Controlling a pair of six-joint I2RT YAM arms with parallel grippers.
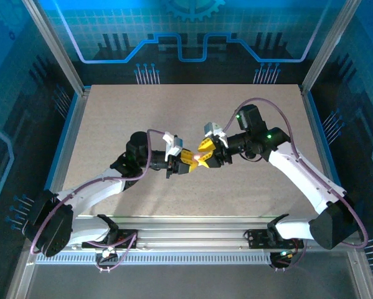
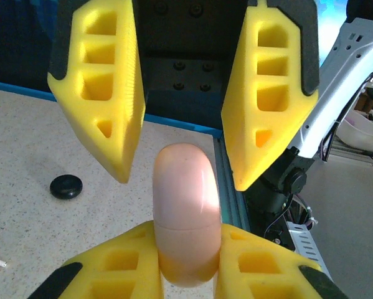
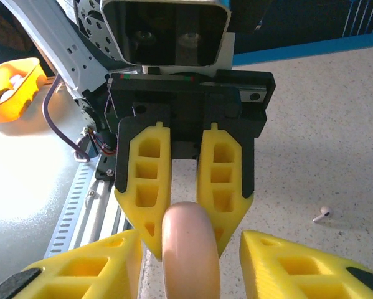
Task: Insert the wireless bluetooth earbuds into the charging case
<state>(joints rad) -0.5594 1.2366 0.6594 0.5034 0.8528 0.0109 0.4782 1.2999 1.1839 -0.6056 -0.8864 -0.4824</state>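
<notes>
Over the middle of the bench (image 1: pixel 111 124) both arms reach inward, wrists facing; the left end effector (image 1: pixel 187 159) clamps the closed charging case (image 2: pixel 186 212), contents hidden; the right end effector (image 1: pixel 205 151) stands parted around it, not touching; one earbud (image 3: pixel 323 213) lies on the bench.

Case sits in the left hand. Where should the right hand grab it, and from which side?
Grab the charging case by its free rounded end, coming head-on from opposite the left hand, which pinches the other end. The open right hand straddles that free end, so closing straight in looks safest.
</notes>
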